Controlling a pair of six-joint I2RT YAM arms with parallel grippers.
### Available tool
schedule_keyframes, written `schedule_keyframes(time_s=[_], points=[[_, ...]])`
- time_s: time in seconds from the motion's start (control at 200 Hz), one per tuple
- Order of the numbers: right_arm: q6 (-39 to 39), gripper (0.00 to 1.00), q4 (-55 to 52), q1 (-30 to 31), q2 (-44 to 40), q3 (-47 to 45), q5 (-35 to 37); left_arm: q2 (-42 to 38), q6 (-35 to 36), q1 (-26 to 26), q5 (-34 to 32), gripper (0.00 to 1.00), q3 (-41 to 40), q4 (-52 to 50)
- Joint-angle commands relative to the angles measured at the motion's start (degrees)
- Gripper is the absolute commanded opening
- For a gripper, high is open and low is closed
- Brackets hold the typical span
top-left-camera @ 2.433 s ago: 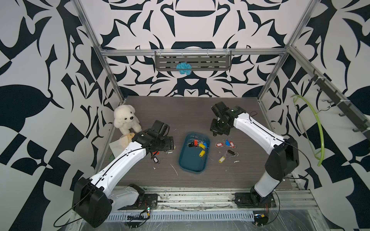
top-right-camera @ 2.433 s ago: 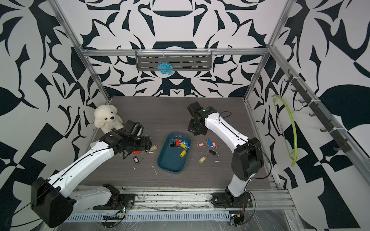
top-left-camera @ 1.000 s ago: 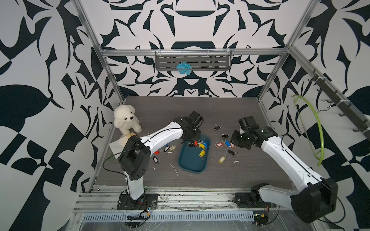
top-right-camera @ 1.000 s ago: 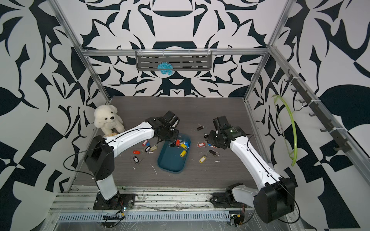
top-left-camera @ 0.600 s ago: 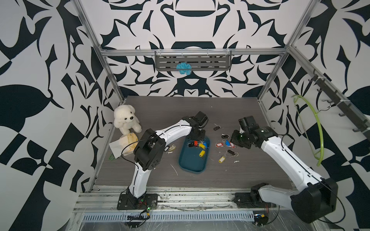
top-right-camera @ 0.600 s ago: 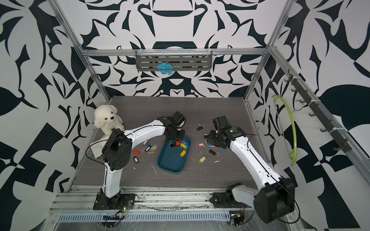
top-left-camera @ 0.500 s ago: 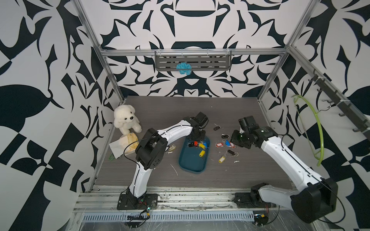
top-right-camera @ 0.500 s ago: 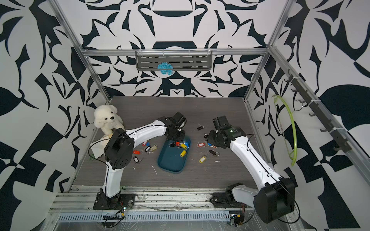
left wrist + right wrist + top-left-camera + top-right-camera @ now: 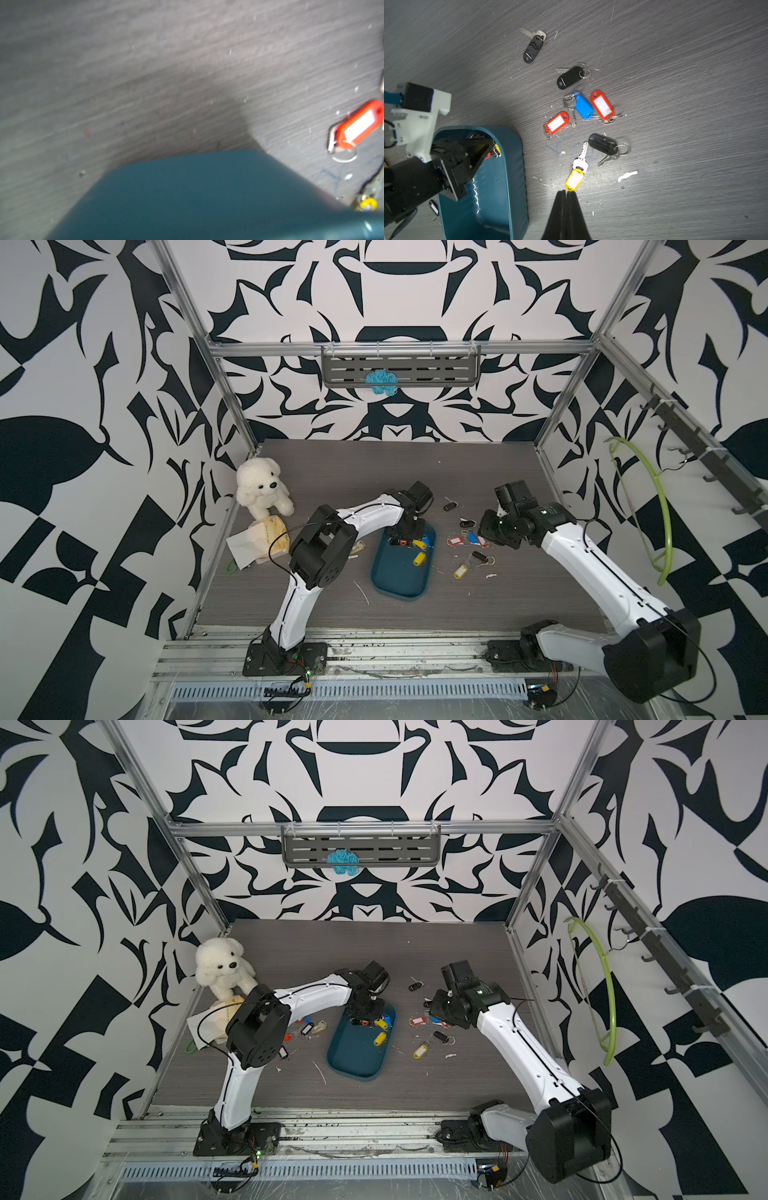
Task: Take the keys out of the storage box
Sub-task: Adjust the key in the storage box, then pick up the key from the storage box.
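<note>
Taking the keys out one by one is judged to be the step in hand, and it looks partly done. At the front, the near end of the shallow dark teal plastic storage box (image 9: 395, 585) is seen bare. A little further in, one small silver key with a yellow plastic tag (image 9: 419, 559) is seen lying alone on the box floor. At the far end of the box a small heap of keys (image 9: 381, 1023) with red, yellow and blue tags is left, and the left tool (image 9: 491, 145) is pushed down into it. Its fingers are pressed together, but whether a key is pinched between them cannot be told. Beside the box, more keys are spread on the grey desk (image 9: 675, 83). The right tool (image 9: 566, 194) is held over them, close to a yellow-tagged key (image 9: 574, 179), closed and with nothing in it.

Next, a slow lift is called for, so that it can be seen if a key comes up. A caught key must then be carried over the low wall and let go on the desk.

The left wrist view is blurred: only the outside of the box, one red-tagged key and part of a yellow-tagged key are made out, and no tool tips are shown. In a top view, some keys on the left side are partly covered by the left arm (image 9: 316, 994).
</note>
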Motion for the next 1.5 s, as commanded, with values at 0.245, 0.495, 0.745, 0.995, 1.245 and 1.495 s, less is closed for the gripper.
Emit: schedule_keyframes(time_s=[0.245, 0.495, 0.745, 0.995, 1.245, 1.495], points=[[0.83, 0.00, 0.58, -0.10, -1.95, -0.48, -0.79, -14.50, -5.62, -2.54, -3.09, 0.00, -14.31, -4.42], [1.06, 0.00, 0.17, -0.10, -2.85, -0.55, -1.23, -18.97, -6.15, -3.18, -7.59, 0.44, -9.04, -8.54], [0.83, 0.15, -0.72, -0.09, -2.85, -0.80, -2.29, -16.53, -7.17, -3.18, -7.26, 0.67, -6.78, -11.26], [0.57, 0.20, -0.54, -0.05, -1.98, -1.44, -3.53, -13.69, -11.66, -3.36, -5.80, 0.65, -7.06, -9.84], [0.62, 0.16, -0.15, -0.10, -2.32, -1.93, -4.12, -8.87, -11.26, -3.71, -5.64, 0.52, -2.89, -9.90], [0.21, 0.14, -0.68, -0.10, -2.68, -2.54, -4.39, -4.58, -10.06, -3.54, -6.22, 0.45, -0.05, -10.02]])
